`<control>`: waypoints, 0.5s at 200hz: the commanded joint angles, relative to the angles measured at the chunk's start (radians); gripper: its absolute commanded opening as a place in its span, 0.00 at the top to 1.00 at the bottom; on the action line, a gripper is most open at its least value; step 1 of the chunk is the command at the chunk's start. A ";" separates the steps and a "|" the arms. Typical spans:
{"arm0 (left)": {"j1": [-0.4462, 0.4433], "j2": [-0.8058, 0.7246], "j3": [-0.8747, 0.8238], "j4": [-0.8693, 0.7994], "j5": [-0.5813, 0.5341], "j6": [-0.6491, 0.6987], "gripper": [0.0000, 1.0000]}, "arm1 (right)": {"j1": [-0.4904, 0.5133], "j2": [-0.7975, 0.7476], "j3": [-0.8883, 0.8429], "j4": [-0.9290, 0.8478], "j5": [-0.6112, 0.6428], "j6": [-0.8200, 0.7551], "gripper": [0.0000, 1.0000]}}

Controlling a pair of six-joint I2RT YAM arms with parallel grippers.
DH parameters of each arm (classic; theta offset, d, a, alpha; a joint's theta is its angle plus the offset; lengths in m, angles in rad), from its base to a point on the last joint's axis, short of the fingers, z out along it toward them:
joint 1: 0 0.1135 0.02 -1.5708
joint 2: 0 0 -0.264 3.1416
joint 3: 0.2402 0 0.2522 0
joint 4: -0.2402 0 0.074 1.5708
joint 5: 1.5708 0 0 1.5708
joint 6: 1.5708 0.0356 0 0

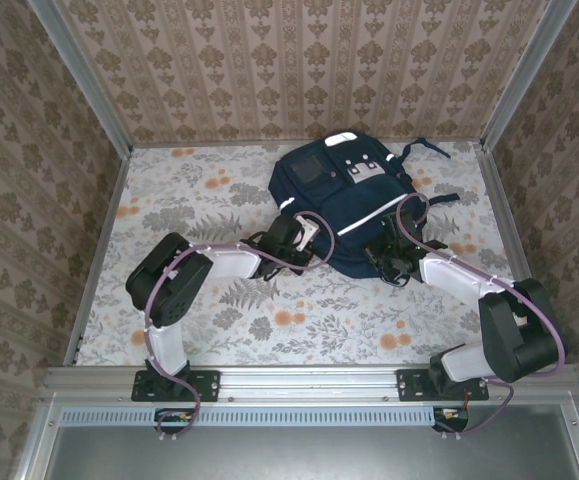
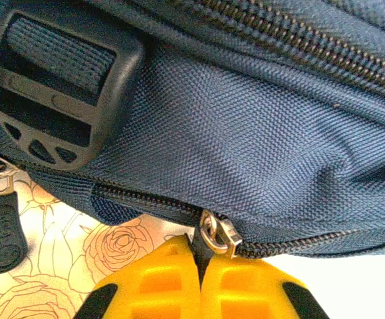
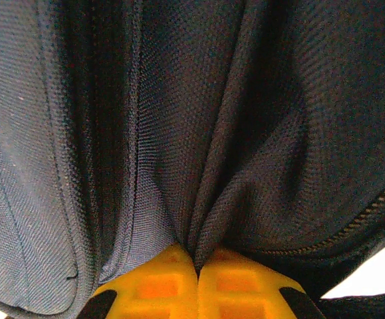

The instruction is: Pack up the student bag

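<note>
On the floral table [image 1: 219,300] the left claw [image 2: 199,279] is clamped on the bag's [image 1: 339,190] zip pull [image 2: 217,236], the right claw [image 3: 197,272] on its fabric [image 3: 199,166], and a hard tug could slip either.

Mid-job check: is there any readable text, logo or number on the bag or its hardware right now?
Nothing legible in these views.
On the student bag, the grey-white patch: dark marks, too small to read.
On the dark zipper pull tab: embossed mark, too blurred to read.
</note>
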 commanded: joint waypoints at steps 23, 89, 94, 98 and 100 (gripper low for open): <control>0.100 -0.024 0.006 -0.133 -0.159 -0.048 1.00 | -0.035 0.028 -0.018 -0.165 0.119 -0.039 1.00; 0.149 -0.013 0.057 -0.211 -0.181 -0.078 0.93 | -0.037 0.033 -0.017 -0.141 0.091 -0.056 1.00; 0.153 -0.012 0.064 -0.215 -0.180 -0.077 0.93 | -0.036 0.033 -0.017 -0.139 0.090 -0.057 1.00; 0.156 -0.010 0.070 -0.217 -0.177 -0.076 0.93 | -0.036 0.032 -0.018 -0.136 0.089 -0.059 1.00; 0.156 -0.010 0.072 -0.219 -0.177 -0.075 0.93 | -0.037 0.032 -0.019 -0.135 0.087 -0.058 1.00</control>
